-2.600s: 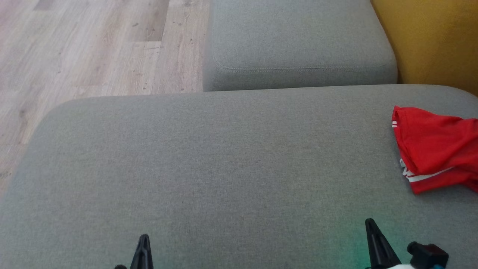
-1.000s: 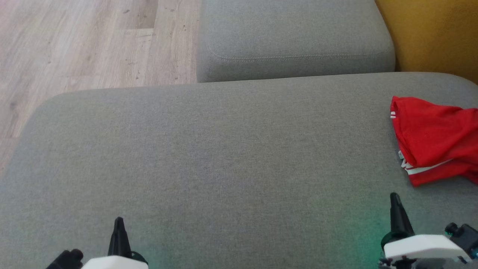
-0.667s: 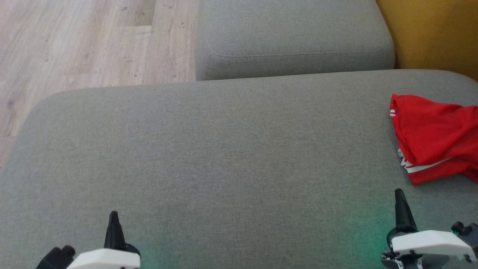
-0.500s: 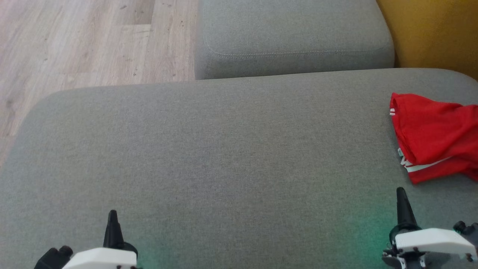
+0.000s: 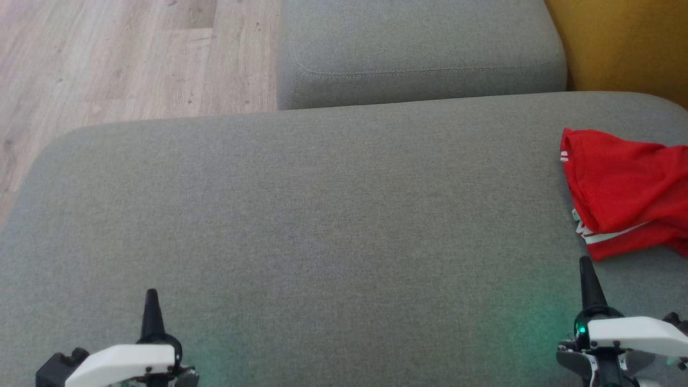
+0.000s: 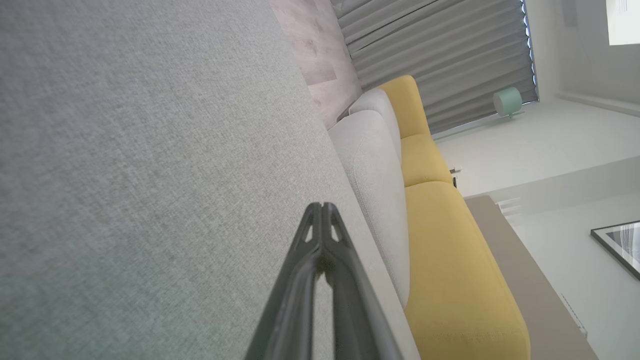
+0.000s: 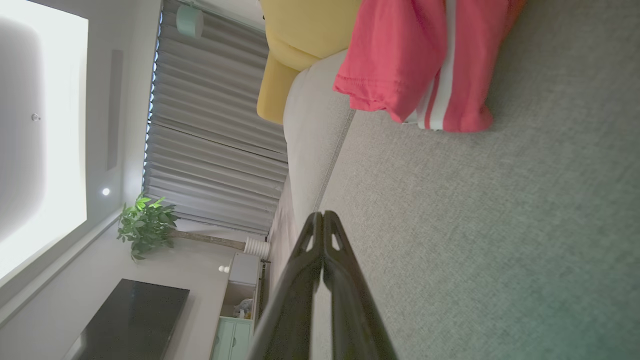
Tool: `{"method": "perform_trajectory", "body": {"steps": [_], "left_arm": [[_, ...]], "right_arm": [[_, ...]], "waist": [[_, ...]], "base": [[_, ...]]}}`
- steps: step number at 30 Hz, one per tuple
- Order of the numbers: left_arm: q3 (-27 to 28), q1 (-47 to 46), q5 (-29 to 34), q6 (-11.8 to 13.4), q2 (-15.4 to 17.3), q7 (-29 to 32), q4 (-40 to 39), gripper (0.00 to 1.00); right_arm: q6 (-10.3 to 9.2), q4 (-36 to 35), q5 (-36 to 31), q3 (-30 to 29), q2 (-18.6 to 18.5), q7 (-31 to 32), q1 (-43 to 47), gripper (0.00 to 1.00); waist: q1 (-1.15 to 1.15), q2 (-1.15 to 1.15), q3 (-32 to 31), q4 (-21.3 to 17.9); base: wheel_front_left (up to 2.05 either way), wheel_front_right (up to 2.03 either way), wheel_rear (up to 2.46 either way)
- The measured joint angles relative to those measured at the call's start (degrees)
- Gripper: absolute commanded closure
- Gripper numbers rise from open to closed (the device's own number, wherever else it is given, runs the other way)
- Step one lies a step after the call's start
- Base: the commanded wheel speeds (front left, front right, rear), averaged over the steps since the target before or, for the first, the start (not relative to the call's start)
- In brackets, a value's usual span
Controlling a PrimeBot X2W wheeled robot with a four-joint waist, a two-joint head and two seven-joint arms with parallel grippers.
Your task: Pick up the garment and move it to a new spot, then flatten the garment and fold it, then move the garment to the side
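The garment (image 5: 626, 193) is red with white stripes and lies crumpled at the right edge of the grey cushion (image 5: 322, 215); the right wrist view shows the garment (image 7: 425, 60) ahead at the top. My right gripper (image 5: 585, 266) is shut with nothing in it, just short of the garment's near hem; the right gripper (image 7: 322, 216) has its tips pressed together. My left gripper (image 5: 151, 295) hovers shut over the cushion's near left, and the left gripper (image 6: 322, 207) holds nothing.
A second grey cushion (image 5: 419, 48) sits beyond the main one. Yellow upholstery (image 5: 623, 43) rises at the far right. Wooden floor (image 5: 118, 59) lies past the cushion's far left edge.
Both grippers have come further up into the head view, the left drifting left and the right moving right toward the garment. The camera has tipped a little, shifting the scene up. The garment lies as before.
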Motion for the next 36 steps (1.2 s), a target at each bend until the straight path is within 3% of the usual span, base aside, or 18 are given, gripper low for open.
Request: {"method": "perform_trajectory", "body": {"steps": [31, 36], "left_arm": [[4.3, -4.0, -20.6, -3.6, -0.1, 5.1, -0.1, 1.00], [4.4, -4.4, -20.9, -3.6, -0.1, 5.1, -0.1, 1.00]], "right_arm": [[0.00, -1.0, 20.8, -3.3, -0.1, 4.7, -4.5, 1.00], [0.00, -1.0, 21.2, -3.4, -0.1, 4.7, -4.5, 1.00]], "waist": [[0.00, 0.00, 1.6, -0.7], [0.00, 0.00, 1.6, -0.7]], "base": [[0.00, 0.00, 0.00], [0.00, 0.00, 0.00]]}}
